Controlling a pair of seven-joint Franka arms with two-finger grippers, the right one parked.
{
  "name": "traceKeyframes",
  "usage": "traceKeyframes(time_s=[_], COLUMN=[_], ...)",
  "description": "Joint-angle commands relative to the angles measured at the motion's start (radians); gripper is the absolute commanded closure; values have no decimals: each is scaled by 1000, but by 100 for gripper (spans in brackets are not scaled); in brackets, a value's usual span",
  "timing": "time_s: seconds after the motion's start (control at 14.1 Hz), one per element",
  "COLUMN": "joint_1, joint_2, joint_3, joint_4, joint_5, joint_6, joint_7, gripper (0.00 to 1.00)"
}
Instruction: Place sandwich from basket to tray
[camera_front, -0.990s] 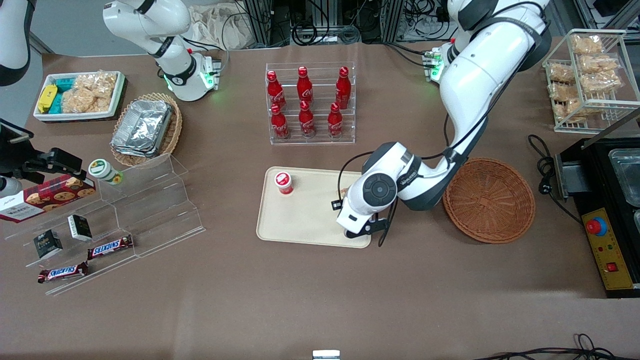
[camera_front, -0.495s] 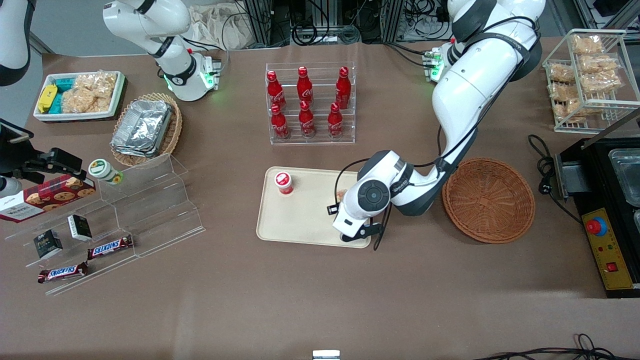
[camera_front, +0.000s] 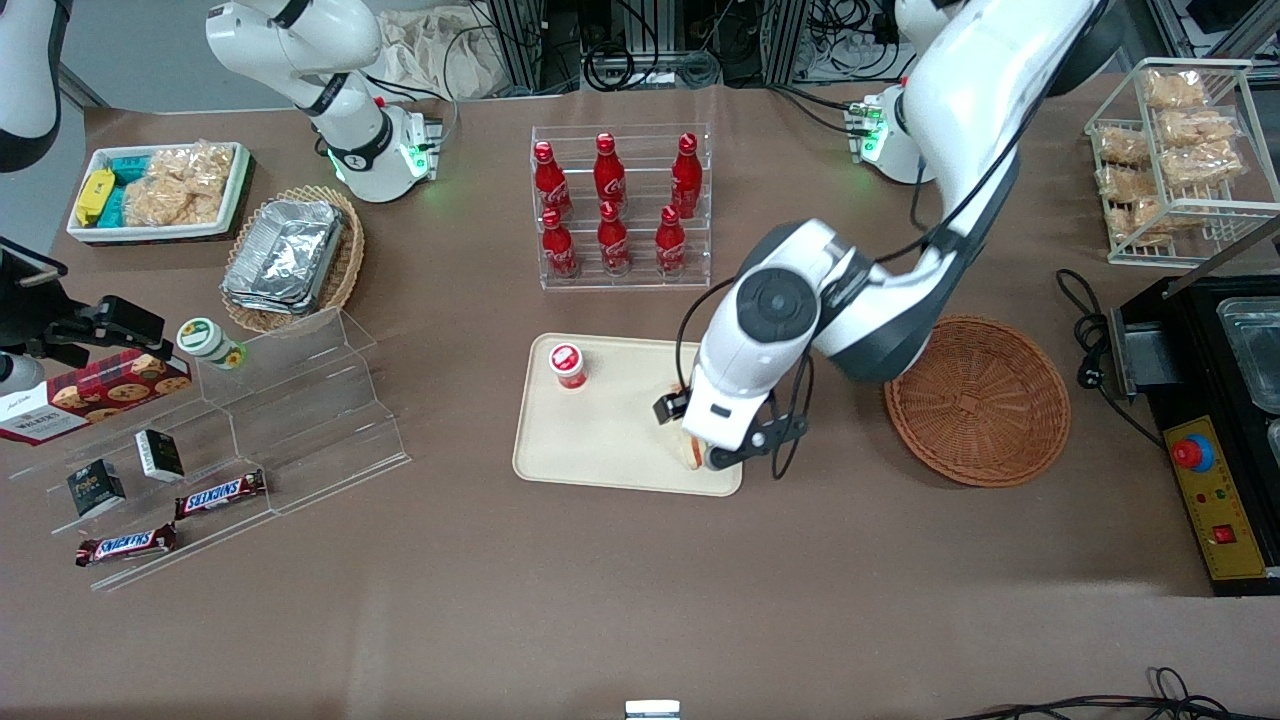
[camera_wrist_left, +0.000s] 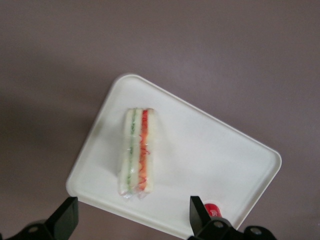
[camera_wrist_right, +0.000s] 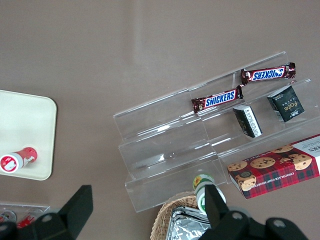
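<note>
The sandwich (camera_wrist_left: 137, 152), white bread with red and green filling in clear wrap, lies flat on the cream tray (camera_wrist_left: 210, 155), close to one corner. My left gripper (camera_wrist_left: 132, 225) is open and empty, raised above the sandwich, with one finger to each side of it and not touching it. In the front view the gripper (camera_front: 712, 445) hangs over the tray (camera_front: 600, 440) at its corner nearest the basket, and only an end of the sandwich (camera_front: 689, 454) peeks out under it. The reddish-brown wicker basket (camera_front: 978, 400) stands empty beside the tray, toward the working arm's end.
A small red-capped bottle (camera_front: 568, 365) stands on the tray, toward the parked arm's end. A clear rack of red bottles (camera_front: 620, 210) stands farther from the camera than the tray. A wire rack of snacks (camera_front: 1175, 140) and a black appliance (camera_front: 1215, 420) are at the working arm's end.
The arm has risen and the gripper has lifted off the tray. The sandwich stays on the tray, where before the hand covered it.
</note>
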Motion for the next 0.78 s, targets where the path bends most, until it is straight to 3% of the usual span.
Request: traceKeyframes(time_s=[0.0, 0.42, 0.49, 0.71], joint_1=[45, 209, 201, 166], joint_2=[-128, -317, -334, -398], joint_3=[37, 47, 102, 283], joint_4=[-47, -107, -107, -108], joint_5=[14, 8, 1, -128], joint_6=[-91, -187, -196, -250], joint_7=[-8, 211, 278, 522], gripper=[0, 0, 0, 0])
